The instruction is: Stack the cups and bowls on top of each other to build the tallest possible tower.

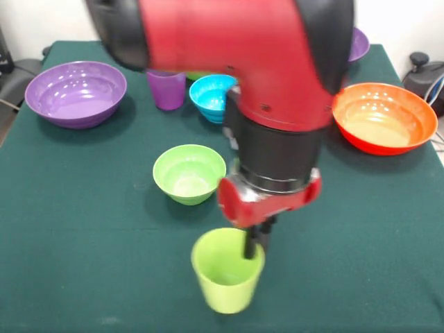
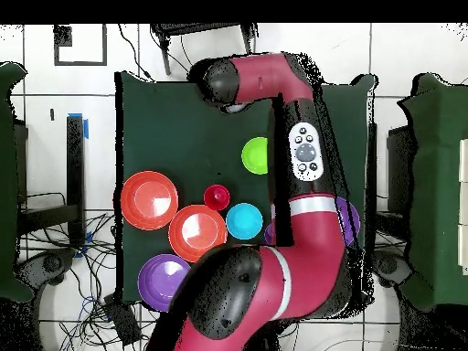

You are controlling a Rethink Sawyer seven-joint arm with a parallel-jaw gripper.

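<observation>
The lime-green cup (image 1: 225,272) is held upright near the table's front edge in the front view. My gripper (image 1: 255,243) hangs over it and its lower end grips the cup by the far right rim. A small lime-green bowl (image 1: 189,173) (image 2: 255,155) sits open side up just behind the cup. A small blue bowl (image 1: 211,97) (image 2: 244,221) and the purple cup (image 1: 166,89) stand farther back. The red cup (image 2: 217,196) shows only in the overhead view. In the overhead view the arm hides the green cup and the gripper.
A wide purple bowl (image 1: 76,94) sits at the far left and a wide orange bowl (image 1: 383,118) at the right. Another purple bowl (image 1: 358,45) (image 2: 164,281) peeks out behind the arm. The overhead view shows two orange bowls (image 2: 149,199) (image 2: 196,231) side by side.
</observation>
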